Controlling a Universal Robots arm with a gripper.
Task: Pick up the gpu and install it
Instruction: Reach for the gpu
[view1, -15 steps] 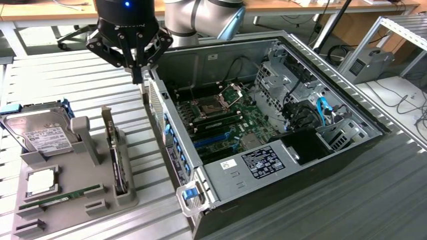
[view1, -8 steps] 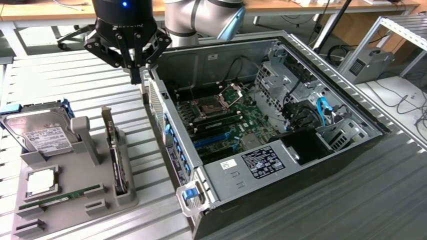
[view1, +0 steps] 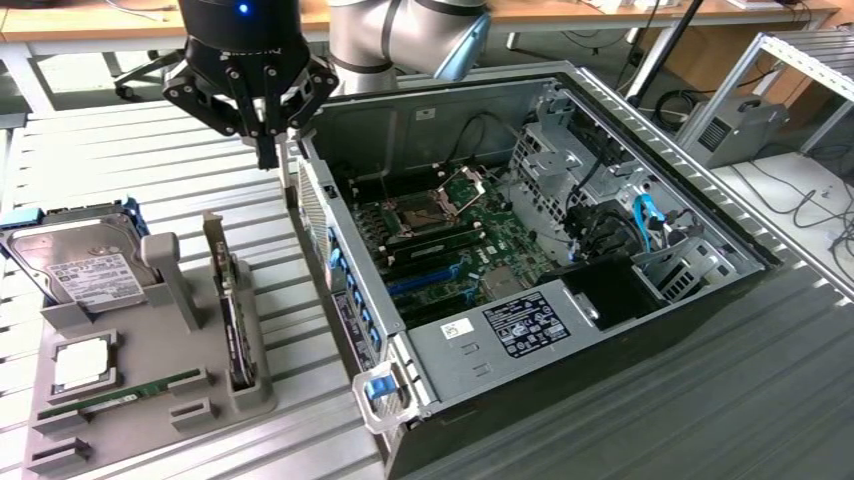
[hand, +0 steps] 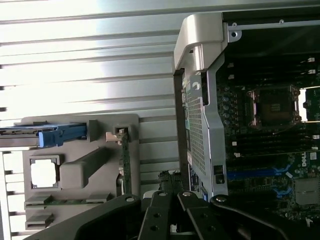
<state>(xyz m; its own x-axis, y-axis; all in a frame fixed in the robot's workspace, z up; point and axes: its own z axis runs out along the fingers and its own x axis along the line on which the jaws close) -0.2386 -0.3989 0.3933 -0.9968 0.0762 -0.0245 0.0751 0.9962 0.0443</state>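
- The black tower computer case (view1: 534, 300) lies on its side on the ribbed metal surface (view1: 120, 170) with its side panel off. Its green motherboard (view1: 454, 250) faces up, showing a metal-framed processor socket and blue slots.
- The black multi-link tool (view1: 267, 150) hangs in the air just outside the case's far corner, on the exterior view's left. It is clenched, with fingers pressed together and gripping nothing.
- The gpu (view1: 238, 325), a thin green circuit card with a black cooler and a silver end bracket, stands on edge in a slot of a grey plastic holder tray (view1: 167, 400). The tray sits just beside the case on the exterior view's left, so the card is outside the case and apart from the tool.
- Farther from the case, the same tray holds a silver hard drive with a white label (view1: 83, 268), a square silver processor chip (view1: 83, 365) and a narrow green memory stick (view1: 120, 395).
- In the wrist view the tool (hand: 170, 187) is over the surface between the tray (hand: 80, 167) and the case wall (hand: 200, 115), with the gpu (hand: 126, 160) seen edge-on.
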